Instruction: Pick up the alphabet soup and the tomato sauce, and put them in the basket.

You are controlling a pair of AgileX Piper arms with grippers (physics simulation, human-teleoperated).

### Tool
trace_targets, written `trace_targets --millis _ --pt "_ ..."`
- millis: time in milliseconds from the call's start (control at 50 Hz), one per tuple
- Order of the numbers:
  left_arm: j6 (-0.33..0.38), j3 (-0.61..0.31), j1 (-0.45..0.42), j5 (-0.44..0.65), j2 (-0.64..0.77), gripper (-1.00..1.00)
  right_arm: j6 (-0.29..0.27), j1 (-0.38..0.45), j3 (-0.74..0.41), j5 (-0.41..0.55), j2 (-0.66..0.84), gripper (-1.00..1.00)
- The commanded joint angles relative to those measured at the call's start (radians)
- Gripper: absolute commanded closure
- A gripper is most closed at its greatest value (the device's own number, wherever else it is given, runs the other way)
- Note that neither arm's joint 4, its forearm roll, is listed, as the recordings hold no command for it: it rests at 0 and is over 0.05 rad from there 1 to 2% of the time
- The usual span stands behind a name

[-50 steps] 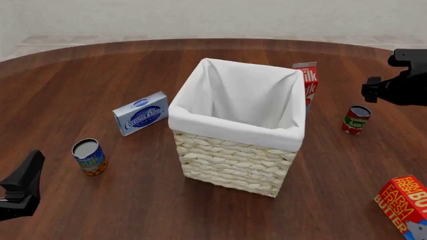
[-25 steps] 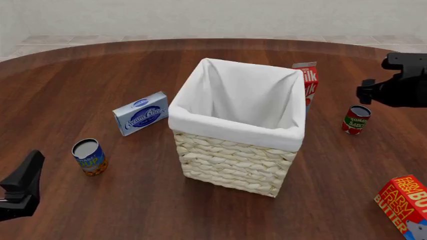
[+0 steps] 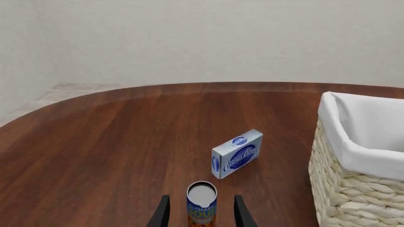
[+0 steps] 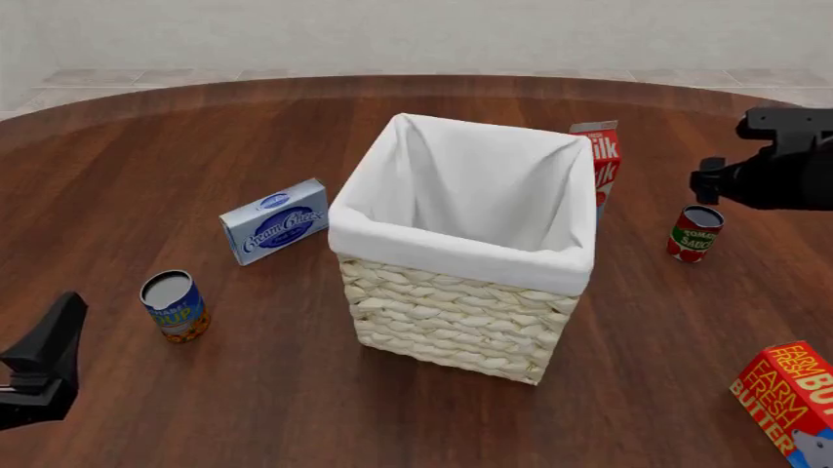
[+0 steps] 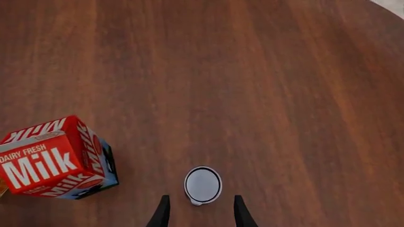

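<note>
Two arms work over a round wooden table (image 4: 195, 127), at whose centre stands the basket (image 4: 456, 292), pale wicker with a white liner folded over its rim. The alphabet soup (image 4: 174, 304) stands upright on the table to the left of the basket, well apart from it and nearer the front edge than the cream cheese box (image 4: 273, 220). In the left wrist view the left gripper (image 3: 202, 218) shows two dark fingertips spread apart, one on either side of the can's lower part without visibly touching it; in the front view this gripper (image 4: 39, 366) sits low at the left edge, some way short of the can. The tomato sauce (image 4: 695, 232) stands upright to the right of the basket, near the milk carton (image 4: 600, 161), which is partly hidden behind the basket's rim. The right gripper (image 5: 201, 215) hovers above this can, looking straight down on its top, with its fingertips held apart just beside the can's outline. A butter box (image 4: 789, 398) lies at the near right corner of the front view.
</note>
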State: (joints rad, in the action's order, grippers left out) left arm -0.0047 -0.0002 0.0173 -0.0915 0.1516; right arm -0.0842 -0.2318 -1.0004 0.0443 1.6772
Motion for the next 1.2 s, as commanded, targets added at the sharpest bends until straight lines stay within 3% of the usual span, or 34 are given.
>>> trace_targets --millis 20,1200 --pt "0.000 0.000 0.000 -0.003 0.003 -1.00 -0.004 -0.002 -0.014 -0.008 0.027 -1.00" --pt "0.000 0.000 0.000 -0.003 0.003 -1.00 -0.023 -0.017 0.030 -0.099 0.114 -1.00"
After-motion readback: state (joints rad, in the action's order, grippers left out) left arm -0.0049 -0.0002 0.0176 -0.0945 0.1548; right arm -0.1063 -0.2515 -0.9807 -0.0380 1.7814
